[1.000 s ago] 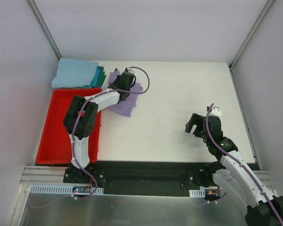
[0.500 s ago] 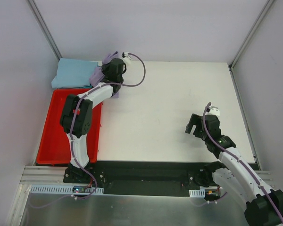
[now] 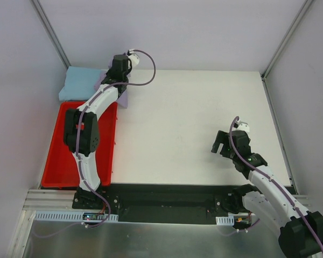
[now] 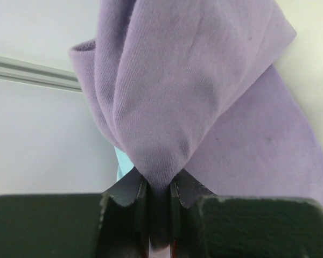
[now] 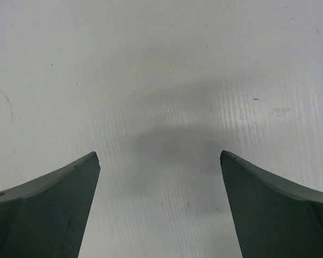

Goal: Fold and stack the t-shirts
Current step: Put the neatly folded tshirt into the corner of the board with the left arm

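The lavender-purple t-shirt [image 4: 204, 80] hangs bunched from my left gripper [image 4: 159, 196], whose jaws are shut on a pinch of its cloth. In the top view that gripper [image 3: 114, 75] is stretched to the back left corner, over the edge of the light blue folded t-shirt [image 3: 78, 86] that tops the stack there. Bits of lavender t-shirt [image 3: 125, 98] show beside the arm. A sliver of light blue t-shirt [image 4: 120, 161] shows under the lavender cloth. My right gripper [image 3: 222, 144] hovers at the right of the table, open and holding nothing [image 5: 159, 156].
A red plastic bin [image 3: 59, 156] lies along the left edge, just in front of the stack, with the left arm reaching over it. White walls and metal frame posts [image 3: 51, 35] close off the back and sides. White table [image 3: 204, 107] spreads between the arms.
The left gripper has carried the lavender t-shirt back and to the left, from the table by the bin's corner to over the light blue stack. The right arm has barely moved.
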